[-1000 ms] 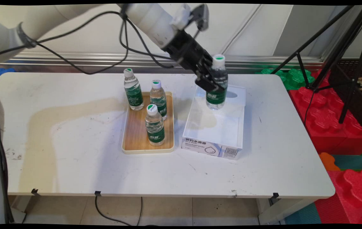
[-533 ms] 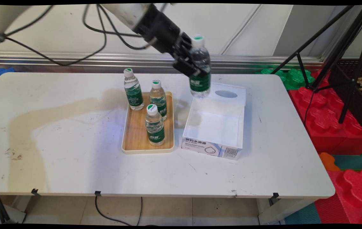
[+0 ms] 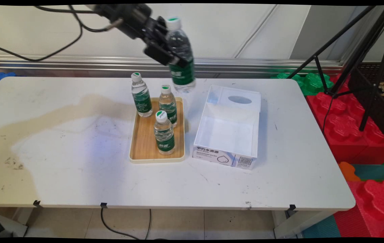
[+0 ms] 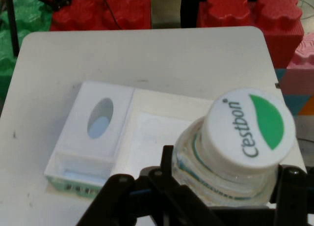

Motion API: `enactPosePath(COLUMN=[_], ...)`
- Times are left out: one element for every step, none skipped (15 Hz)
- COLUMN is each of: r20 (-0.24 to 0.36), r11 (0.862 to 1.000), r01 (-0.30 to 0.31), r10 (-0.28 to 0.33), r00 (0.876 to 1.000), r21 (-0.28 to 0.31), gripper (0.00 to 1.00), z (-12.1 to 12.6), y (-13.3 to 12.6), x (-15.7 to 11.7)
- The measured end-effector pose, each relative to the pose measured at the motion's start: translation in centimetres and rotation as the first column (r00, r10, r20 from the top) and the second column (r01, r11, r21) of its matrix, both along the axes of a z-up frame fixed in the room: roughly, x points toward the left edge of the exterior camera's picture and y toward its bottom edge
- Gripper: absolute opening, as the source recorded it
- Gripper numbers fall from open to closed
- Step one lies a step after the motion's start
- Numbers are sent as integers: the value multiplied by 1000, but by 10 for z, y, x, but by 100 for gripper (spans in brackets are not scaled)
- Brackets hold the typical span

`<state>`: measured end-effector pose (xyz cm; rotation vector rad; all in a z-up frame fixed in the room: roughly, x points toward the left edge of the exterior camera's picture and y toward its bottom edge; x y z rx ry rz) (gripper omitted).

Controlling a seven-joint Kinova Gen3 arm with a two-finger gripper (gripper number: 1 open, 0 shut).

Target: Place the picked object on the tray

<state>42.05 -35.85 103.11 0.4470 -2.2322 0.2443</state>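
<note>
Three water bottles (image 3: 160, 114) stand upright on a wooden tray (image 3: 143, 141) at mid-table. Above and behind the tray's far right corner, the gripper (image 3: 164, 50) holds a fourth bottle (image 3: 180, 57) in the air, jaws closed on its clear body above the green label, the white-and-green cap (image 4: 250, 127) free above them. To the right lies an open white box (image 3: 227, 135). Judged by sight, the bottle is full, fairly heavy, thin-walled and smooth; a mid-body hold suits it best.

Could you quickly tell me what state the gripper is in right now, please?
Gripper: shut on a water bottle, held upright in the air above the table.
</note>
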Motion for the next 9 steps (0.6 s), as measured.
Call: enactPosePath(r20=[1, 6, 12, 20, 25, 35, 42, 50, 56], r11=[1000, 1000, 1000, 1000, 1000, 1000, 1000, 1000, 999], r01=[-1, -2, -4, -6, -8, -12, -14, -21, -25], r10=[1, 2, 4, 6, 8, 11, 14, 20, 24], r00=[1000, 1000, 1000, 1000, 1000, 999, 999, 999, 998], r21=[1, 4, 7, 9, 11, 14, 16, 21, 24], gripper=[0, 0, 0, 0, 0, 0, 0, 0, 0], z=[2, 5, 7, 8, 9, 9, 9, 8, 7], y=[3, 9, 14, 20, 23, 29, 32, 38, 41], x=[4, 13, 20, 29, 35, 43, 49, 57, 62])
